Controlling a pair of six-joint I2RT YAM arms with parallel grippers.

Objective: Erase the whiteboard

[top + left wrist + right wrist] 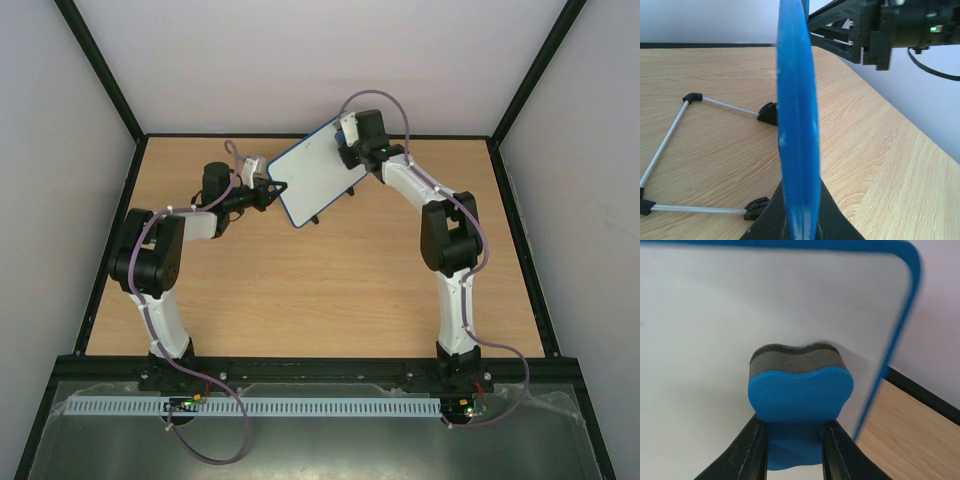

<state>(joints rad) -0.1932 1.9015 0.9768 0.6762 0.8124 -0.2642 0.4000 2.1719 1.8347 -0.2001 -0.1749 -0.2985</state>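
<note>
One blue eraser (pixel 800 395) against whiteboard (pixel 740 300)

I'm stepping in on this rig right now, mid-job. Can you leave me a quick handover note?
Left pincer: shut on the whiteboard at its blue frame edge; the board stands tilted.
Right pincer: shut on the blue eraser, felt side against the board face near a corner.
Done: only a few small marks still visible on the face in view.
To do: wipe any remainder, then set board and eraser down.

One whiteboard (pixel 318 172), one eraser (pixel 800 390)
</note>
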